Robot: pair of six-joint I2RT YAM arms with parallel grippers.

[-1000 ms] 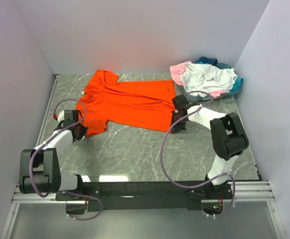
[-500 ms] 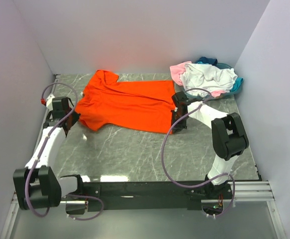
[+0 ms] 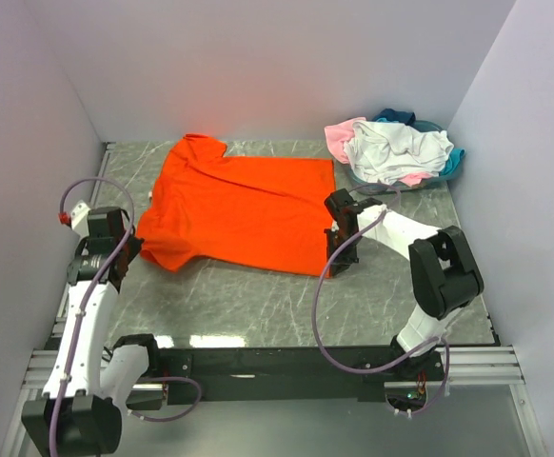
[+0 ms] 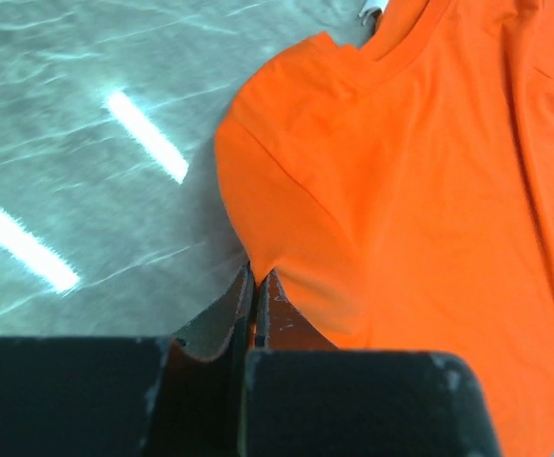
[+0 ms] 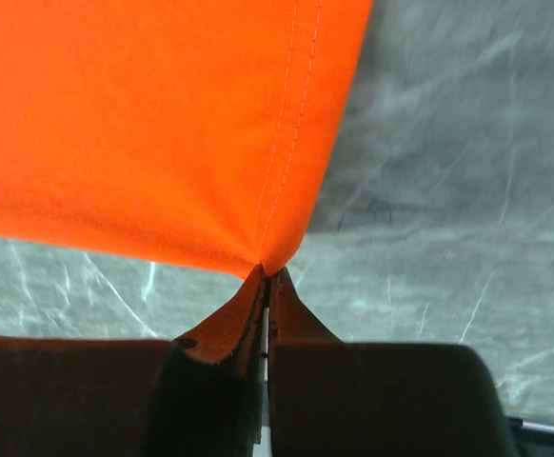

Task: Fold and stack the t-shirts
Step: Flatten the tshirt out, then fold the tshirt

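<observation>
Fingers on your left gripper (image 4: 258,284) are pinched tight together on the sleeve edge of the orange t-shirt (image 3: 234,205), over by the counter's left edge. Same deal on your right gripper (image 5: 266,276): fingers closed on the hem corner, right where the stitched hem and the side meet, roughly mid-counter toward the right.

The shirt lies spread across the far half of the counter (image 3: 258,295), collar toward the far left corner. The pile of other t-shirts (image 3: 396,148), white, pink and teal, is bunched up in the far right corner, just clear of the orange one.

Counter is grey marble-look with bright light streaks on it, plain pale walls (image 3: 258,57) on three sides.

There's a little white tag (image 4: 372,11) by the collar, too small to read.

Compared with a second ago, your left arm has swung out toward the left edge and your right gripper has come a bit nearer, so the shirt lies wider and flatter.
</observation>
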